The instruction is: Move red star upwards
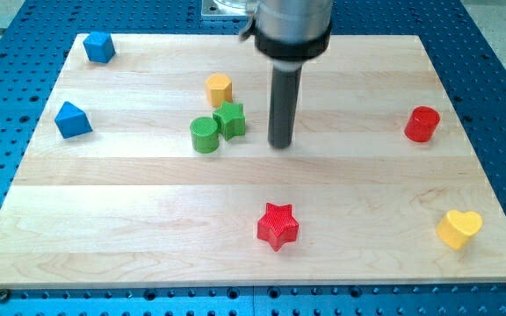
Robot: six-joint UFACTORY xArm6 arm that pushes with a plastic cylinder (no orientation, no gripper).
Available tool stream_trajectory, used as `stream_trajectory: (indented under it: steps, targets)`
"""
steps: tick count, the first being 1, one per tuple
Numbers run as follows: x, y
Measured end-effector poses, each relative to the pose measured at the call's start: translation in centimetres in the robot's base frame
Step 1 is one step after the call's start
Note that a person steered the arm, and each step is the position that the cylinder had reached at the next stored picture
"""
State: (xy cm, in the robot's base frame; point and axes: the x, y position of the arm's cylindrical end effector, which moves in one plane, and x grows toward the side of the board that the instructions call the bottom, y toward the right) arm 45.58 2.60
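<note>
My tip (280, 145), a bare rod holding nothing, stands well above the red star (277, 226); I should circle beneath it, then push straight toward the view's top.

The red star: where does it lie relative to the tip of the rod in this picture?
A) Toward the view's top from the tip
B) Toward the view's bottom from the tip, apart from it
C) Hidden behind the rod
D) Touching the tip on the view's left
B. The red star lies well below my tip in the view, with bare board between them.
</note>
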Motion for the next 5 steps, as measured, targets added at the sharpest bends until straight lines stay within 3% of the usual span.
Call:
stream_trajectory:
  steps: [1, 2, 3, 4, 5]
  targets:
    - [3.7, -7.5]
    - [12.5, -6.8]
    - [14.5, 2.5]
    - [11.1, 4.8]
    - [8.1, 2.2]
